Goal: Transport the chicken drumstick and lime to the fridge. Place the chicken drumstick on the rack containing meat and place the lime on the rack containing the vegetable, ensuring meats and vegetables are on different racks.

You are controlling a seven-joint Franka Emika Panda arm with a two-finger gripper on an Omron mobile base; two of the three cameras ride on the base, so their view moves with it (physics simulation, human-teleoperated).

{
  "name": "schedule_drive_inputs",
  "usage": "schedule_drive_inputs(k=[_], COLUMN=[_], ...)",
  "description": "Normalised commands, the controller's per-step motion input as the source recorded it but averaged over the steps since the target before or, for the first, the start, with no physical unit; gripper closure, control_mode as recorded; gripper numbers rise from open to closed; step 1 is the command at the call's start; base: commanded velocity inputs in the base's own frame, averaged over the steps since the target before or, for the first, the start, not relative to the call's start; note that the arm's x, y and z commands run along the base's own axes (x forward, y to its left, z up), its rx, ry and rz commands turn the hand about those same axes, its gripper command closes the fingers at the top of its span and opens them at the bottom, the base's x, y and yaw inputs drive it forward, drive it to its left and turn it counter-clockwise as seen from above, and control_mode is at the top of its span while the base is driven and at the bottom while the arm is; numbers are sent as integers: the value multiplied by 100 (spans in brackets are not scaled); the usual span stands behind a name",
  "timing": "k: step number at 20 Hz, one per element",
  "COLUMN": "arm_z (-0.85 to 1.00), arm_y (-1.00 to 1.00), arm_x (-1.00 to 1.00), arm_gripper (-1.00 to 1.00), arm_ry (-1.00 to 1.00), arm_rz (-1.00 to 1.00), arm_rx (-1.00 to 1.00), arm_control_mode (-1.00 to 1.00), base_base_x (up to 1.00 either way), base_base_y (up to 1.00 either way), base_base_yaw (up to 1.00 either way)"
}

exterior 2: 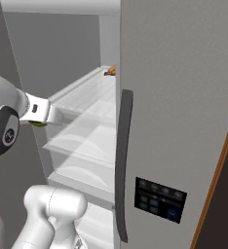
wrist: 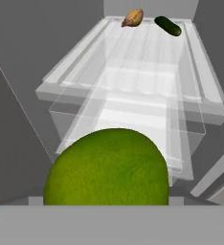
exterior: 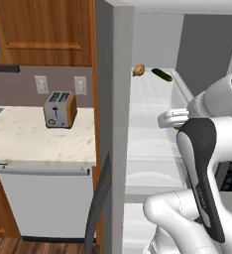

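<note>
While gripped, lime (wrist: 106,167) sits in end effector (exterior 2: 38,123) before fridge (exterior 2: 184,97).

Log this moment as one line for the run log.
tool: shut on lime | fridge: open | top rack: brown piece, dark green vegetable | lime: not yet placed

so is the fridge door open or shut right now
Open. The fridge shows its white inside and translucent shelves, with a brown piece and a dark green vegetable lying at the back of one shelf.
</note>
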Motion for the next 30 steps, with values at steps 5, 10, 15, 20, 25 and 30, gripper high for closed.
schedule_drive_inputs(k=[5,10,15,20,25,30], arm_z=[0,0,0,0,0,0], arm_y=[0,0,0,0,-2,0], arm_x=[0,0,0,0,43,82], arm_gripper=[100,100,100,100,100,100], arm_ry=[0,0,0,0,-3,0], arm_rz=[0,0,0,0,6,0], arm_rx=[0,0,0,0,0,-3], arm_control_mode=[100,100,100,100,-100,-100], base_base_x=[99,92,42,44,10,0], base_base_y=[0,0,-1,0,0,0], base_base_yaw=[6,10,28,33,4,0])
